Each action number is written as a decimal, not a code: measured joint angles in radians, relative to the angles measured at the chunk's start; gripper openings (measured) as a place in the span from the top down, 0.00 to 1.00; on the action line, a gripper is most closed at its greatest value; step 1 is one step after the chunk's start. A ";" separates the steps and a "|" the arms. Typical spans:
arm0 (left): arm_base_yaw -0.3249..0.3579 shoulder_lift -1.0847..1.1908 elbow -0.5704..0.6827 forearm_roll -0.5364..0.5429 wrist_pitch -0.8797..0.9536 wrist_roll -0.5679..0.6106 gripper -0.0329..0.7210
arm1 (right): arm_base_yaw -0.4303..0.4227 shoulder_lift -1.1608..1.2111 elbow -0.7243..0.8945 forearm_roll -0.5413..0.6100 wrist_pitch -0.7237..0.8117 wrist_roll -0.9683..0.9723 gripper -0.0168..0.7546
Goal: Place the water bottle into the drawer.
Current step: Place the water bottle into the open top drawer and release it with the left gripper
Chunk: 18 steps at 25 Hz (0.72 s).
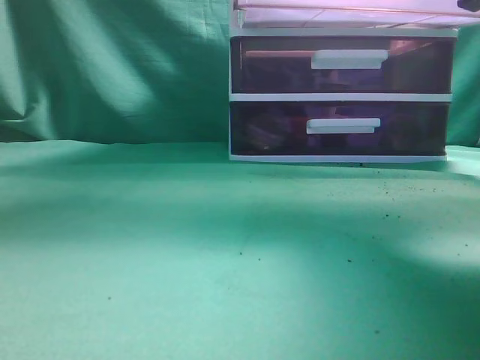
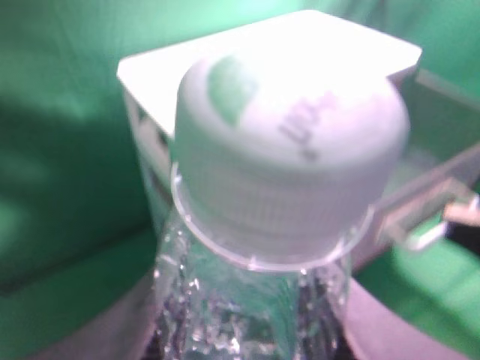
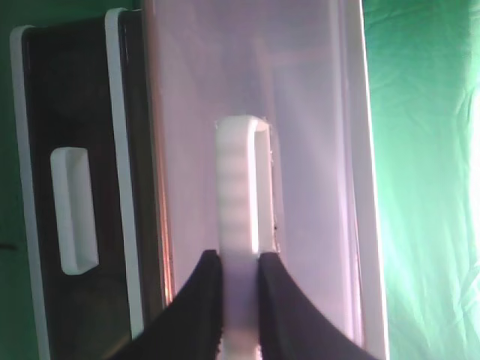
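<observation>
The water bottle (image 2: 289, 165), clear with a white cap, fills the left wrist view. My left gripper (image 2: 247, 330) is shut on its body, with the fingers showing only as blurred shapes at either side. The drawer (image 3: 315, 150), the topmost one, is pulled out from the white-framed unit. My right gripper (image 3: 240, 277) is shut on its white handle (image 3: 240, 180). In the exterior view only the drawer's pale front (image 1: 352, 13) shows at the top edge, and neither gripper is visible. In the left wrist view the open drawer (image 2: 442, 150) lies to the right, behind the bottle.
The two lower drawers, middle (image 1: 341, 66) and lowest (image 1: 341, 127), are closed. The unit stands at the back right of a green cloth-covered table (image 1: 187, 262). A green cloth backdrop (image 1: 112, 67) hangs behind.
</observation>
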 joint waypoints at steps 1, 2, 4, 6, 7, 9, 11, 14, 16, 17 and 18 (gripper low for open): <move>-0.005 0.016 -0.025 0.000 -0.032 0.003 0.59 | 0.000 -0.001 0.000 0.000 0.000 -0.001 0.85; -0.010 0.032 -0.054 0.000 -0.067 0.005 0.59 | 0.000 -0.001 0.000 0.000 0.000 -0.001 0.85; -0.014 0.084 -0.106 0.000 -0.133 0.007 0.59 | 0.000 -0.001 0.000 0.000 0.000 -0.001 0.85; -0.014 0.145 -0.157 0.002 -0.216 0.007 0.59 | 0.000 -0.001 0.000 0.000 0.000 -0.003 0.85; -0.014 0.181 -0.180 0.004 -0.250 0.007 0.59 | 0.000 -0.001 0.000 0.000 0.000 -0.002 0.85; -0.014 0.247 -0.217 0.004 -0.332 0.004 0.59 | 0.000 -0.001 0.000 0.000 0.000 -0.002 0.85; -0.014 0.318 -0.251 0.004 -0.380 -0.007 0.59 | 0.000 -0.001 0.000 0.000 0.000 -0.002 0.85; -0.014 0.415 -0.298 0.019 -0.401 -0.009 0.59 | 0.000 -0.001 0.006 0.000 -0.004 -0.002 0.85; -0.014 0.479 -0.314 0.026 -0.411 -0.009 0.59 | 0.000 -0.001 0.008 0.002 -0.007 -0.002 0.85; -0.014 0.512 -0.319 0.028 -0.411 -0.009 0.59 | 0.000 -0.001 0.010 0.002 -0.009 -0.002 0.85; -0.014 0.542 -0.319 0.028 -0.411 -0.009 0.59 | 0.000 -0.001 0.012 0.002 -0.013 -0.002 0.85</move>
